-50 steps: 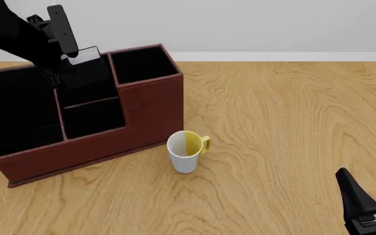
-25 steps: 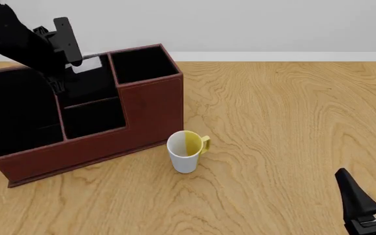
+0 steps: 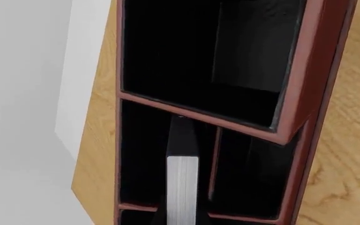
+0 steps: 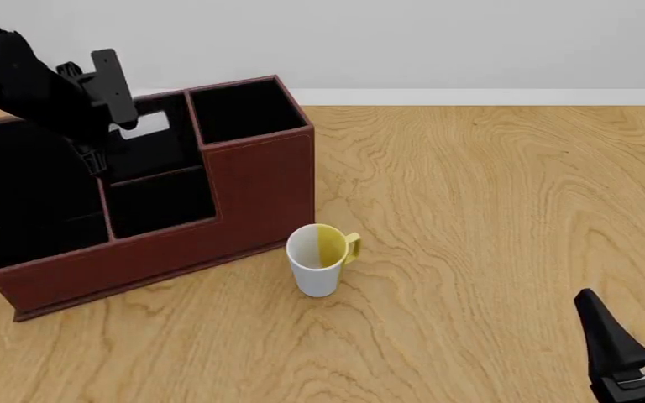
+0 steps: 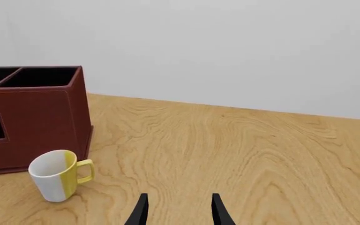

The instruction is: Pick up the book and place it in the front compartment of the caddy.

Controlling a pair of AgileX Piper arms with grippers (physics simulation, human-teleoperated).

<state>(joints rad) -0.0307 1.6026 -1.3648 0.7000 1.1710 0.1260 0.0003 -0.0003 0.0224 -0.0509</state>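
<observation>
The reddish-brown caddy [image 4: 255, 185] stands at the table's left. My left gripper [image 4: 121, 126] reaches down into its middle section, shut on the black book [image 4: 151, 126]. The book's white page edges show just inside the front compartment [image 4: 154, 155], the half against the taller back wall. In the left wrist view the book [image 3: 182, 187] stands on edge in that cell [image 3: 142, 154], beside the low divider [image 3: 214, 159]; only the fingertips show there. My right gripper [image 4: 637, 323] rests open at the near right, holding nothing, far from the caddy [image 5: 42, 112].
A white-and-yellow mug [image 4: 320, 260] stands upright just in front of the caddy's right end, and shows in the right wrist view too [image 5: 55, 176]. Bare wooden tabletop [image 4: 490, 210] stretches to the right. A grey wall lies beyond the far edge.
My left gripper has come down with the book, carrying it from above the caddy's back wall into the far middle cell. The right arm has not moved.
</observation>
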